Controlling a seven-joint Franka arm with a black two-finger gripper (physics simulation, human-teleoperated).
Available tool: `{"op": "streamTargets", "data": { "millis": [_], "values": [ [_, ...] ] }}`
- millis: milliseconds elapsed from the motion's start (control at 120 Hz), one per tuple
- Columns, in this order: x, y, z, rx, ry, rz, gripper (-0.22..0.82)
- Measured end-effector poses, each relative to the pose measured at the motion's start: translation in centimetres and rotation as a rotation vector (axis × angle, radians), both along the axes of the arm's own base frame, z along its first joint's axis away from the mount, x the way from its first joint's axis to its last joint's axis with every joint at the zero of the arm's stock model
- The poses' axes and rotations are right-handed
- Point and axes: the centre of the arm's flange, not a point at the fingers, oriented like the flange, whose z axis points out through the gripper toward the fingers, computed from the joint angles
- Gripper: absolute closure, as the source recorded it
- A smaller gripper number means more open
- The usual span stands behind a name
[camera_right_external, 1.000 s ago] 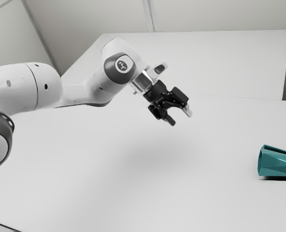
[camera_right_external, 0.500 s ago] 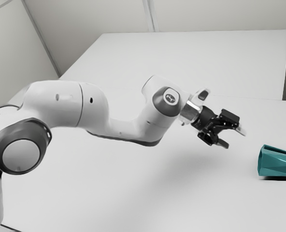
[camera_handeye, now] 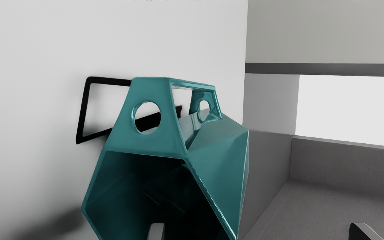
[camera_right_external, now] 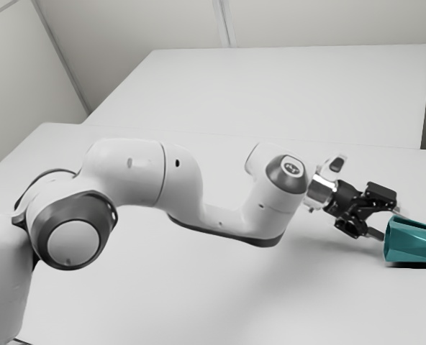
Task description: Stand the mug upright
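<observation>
**Hand brought up to the mouth of a mug lying on its side**

Moved since the earlier frames: our arm and hand point(camera_right_external: 393, 224), toward the exterior view's right and lower. Unmoved: the mug point(camera_right_external: 414, 242).

Mug: one, teal, faceted. Lies on its side on the worktop point(camera_right_external: 162, 309), at the exterior view's right edge, ahead of our hand. Long axis runs roughly along our reach, mouth toward us, base away. Handle point(camera_handeye: 149, 90) on the upper side, pierced by a round hole.

Interior: dark facets; we cannot make out any contents.

Hand: wide open, holding nothing. One finger point(camera_handeye: 156, 231) stands at the mouth, whether just before or within it we cannot tell; the other finger point(camera_handeye: 363, 231) stands outside, so a side wall lines up between them.

Our judgement: a little further along that axis, a grip on this wall, then a tilt bringing the mouth up. Risk: a fingertip nudging the rim and pushing the mug away.
</observation>
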Motion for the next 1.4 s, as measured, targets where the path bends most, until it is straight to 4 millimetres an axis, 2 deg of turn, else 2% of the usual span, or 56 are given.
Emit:
{"op": "streamTargets", "data": {
  "millis": [133, 267, 308, 533, 633, 792, 1000, 1092, 1167, 1233, 1400],
  "values": [
    [0.2, -0.4, -1.0, -0.012, 0.006, 0.011, 0.0],
    [0.2, -1.1, -1.2, -0.021, -0.002, 0.007, 0.0],
    [0.1, -1.4, -1.1, -0.023, -0.007, 0.004, 0.05],
    [-0.5, -2.2, -1.1, -0.025, -0.021, -0.013, 0.49],
    [-0.5, -2.3, -0.7, -0.026, -0.033, -0.013, 0.62],
    [-0.5, -2.9, 0.4, -0.032, -0.06, -0.021, 0.72],
    [-0.4, -3.1, 1.1, -0.032, -0.085, -0.021, 0.77],
    [-0.3, -2.9, 3.4, -0.037, -0.12, -0.023, 0.77],
    [-0.5, -2.1, 5.9, -0.035, -0.154, -0.023, 0.78],
    [-1.4, -0.7, 7.9, -0.017, -0.176, -0.024, 0.78],
    [-3.5, 6.6, 12.8, 0.122, -0.279, -0.042, 0.78]
  ]
}}
